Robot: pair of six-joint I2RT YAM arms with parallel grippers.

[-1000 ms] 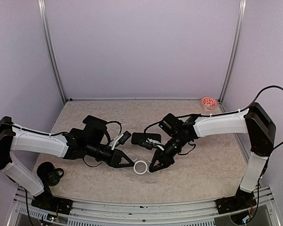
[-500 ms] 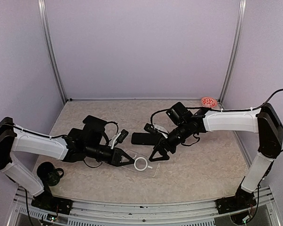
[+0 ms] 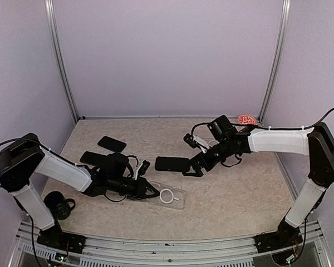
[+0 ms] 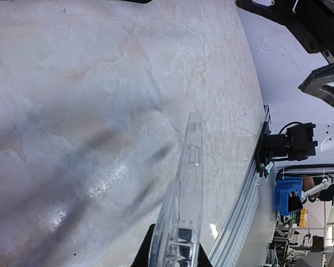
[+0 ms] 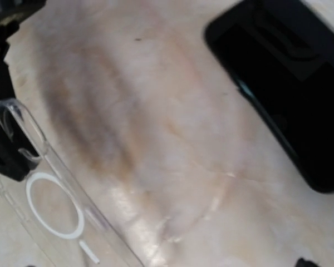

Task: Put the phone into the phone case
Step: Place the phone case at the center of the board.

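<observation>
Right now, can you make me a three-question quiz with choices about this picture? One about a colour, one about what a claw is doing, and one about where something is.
1. What colour is the ring on the case?
A red
B white
C green

2. What is the left gripper doing?
A it is shut on the case
B it is wide open
C it is out of the picture

3. Where is the phone?
A inside the case
B in the left gripper
C on the table by the right gripper

Answers:
1 B: the ring shows white through the clear case.
2 A: the left wrist view shows the case's edge pinched in that gripper.
3 C: the phone lies flat on the table beside the open right gripper, apart from the case.
</observation>
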